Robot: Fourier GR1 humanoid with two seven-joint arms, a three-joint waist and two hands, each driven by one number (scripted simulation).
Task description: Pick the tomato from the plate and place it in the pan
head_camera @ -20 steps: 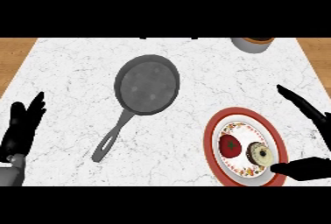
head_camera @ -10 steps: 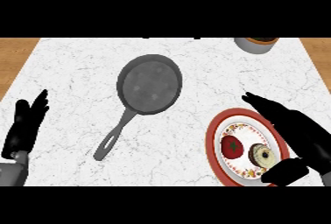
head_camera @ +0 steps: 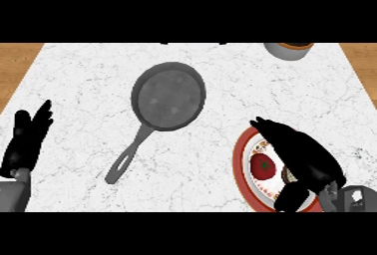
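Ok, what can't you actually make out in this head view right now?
- Right side of the plate: covered by the right hand.
- The item beside the tomato: mostly hidden under that hand, so unidentifiable.
- Whether the hand touches the tomato: cannot tell from above.
- Container at the counter's far edge: cut off by the top band.

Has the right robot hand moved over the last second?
Yes. The right robot hand has swung left from the counter's right edge, over the plate, its fingers now above the tomato. The plate itself has not moved.
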